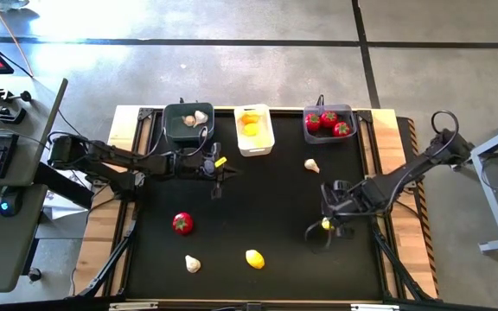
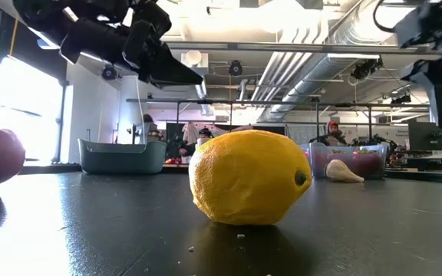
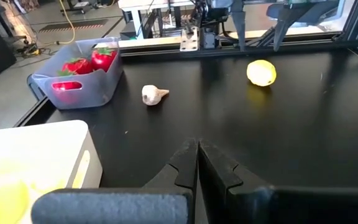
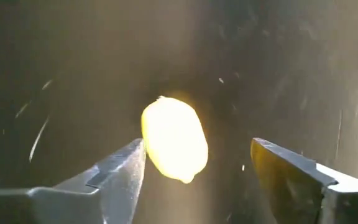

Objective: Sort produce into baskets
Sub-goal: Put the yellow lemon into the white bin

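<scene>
Right claw (image 4: 197, 165) is hovering wide open over a lemon (image 4: 174, 138) near the desk's (image 1: 258, 199) right edge. Left claw (image 3: 197, 163) is sitting closed beside the white basket (image 1: 254, 130).

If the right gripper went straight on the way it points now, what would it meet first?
Most likely the lemon on the black mat. The right gripper points down at it with fingers open, the lemon lying between them but nearer one finger. How far above the lemon it hangs is unclear.
</scene>
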Available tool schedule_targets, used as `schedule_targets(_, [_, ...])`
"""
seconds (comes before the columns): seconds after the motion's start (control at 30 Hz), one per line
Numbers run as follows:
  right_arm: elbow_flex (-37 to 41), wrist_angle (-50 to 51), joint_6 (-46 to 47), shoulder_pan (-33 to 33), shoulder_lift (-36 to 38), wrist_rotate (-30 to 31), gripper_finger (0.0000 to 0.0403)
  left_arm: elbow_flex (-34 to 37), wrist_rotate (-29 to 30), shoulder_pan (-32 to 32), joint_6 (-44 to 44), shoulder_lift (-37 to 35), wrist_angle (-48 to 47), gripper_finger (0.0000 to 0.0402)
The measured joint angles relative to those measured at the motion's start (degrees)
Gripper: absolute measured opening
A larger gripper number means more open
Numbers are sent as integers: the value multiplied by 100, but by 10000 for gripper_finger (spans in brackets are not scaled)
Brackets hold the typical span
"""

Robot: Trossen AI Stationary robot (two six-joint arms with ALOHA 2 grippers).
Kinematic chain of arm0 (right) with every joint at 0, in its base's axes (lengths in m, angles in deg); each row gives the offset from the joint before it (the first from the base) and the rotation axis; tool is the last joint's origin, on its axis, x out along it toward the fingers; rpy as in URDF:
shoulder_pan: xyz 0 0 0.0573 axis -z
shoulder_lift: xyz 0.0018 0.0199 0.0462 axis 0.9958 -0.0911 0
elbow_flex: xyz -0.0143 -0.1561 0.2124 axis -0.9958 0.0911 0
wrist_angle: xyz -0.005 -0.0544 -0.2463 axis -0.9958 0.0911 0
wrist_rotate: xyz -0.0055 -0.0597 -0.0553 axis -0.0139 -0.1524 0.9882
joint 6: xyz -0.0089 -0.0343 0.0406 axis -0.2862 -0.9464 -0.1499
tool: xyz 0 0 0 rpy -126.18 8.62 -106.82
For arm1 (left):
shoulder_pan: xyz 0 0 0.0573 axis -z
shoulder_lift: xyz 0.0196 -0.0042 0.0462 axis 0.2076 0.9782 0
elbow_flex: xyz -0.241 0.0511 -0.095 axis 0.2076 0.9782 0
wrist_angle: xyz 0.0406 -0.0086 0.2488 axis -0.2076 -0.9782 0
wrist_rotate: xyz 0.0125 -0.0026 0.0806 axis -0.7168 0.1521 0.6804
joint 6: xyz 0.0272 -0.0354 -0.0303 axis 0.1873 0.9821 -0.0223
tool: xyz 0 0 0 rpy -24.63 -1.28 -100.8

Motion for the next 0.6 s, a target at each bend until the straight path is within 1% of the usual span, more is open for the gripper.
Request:
schedule_targets(0.1, [0,-134,-470,-216,-2,179,290,0,126,82,-2,0,-3,0])
schedule_targets(0.2, [0,-229,-753,-268,-2,215,291,0,265,128,-2,0,-9,0])
schedule_targets(0.33, [93,-425,-936,-266,-2,163,291,0,362,146,-4,0,-12,0])
schedule_targets(0.47, [532,-1027,-959,-272,-5,-67,291,0,376,146,-7,0,-12,0])
schedule_targets(0.6, [730,-1247,-947,-324,-6,-21,291,0,376,146,-10,0,-13,0])
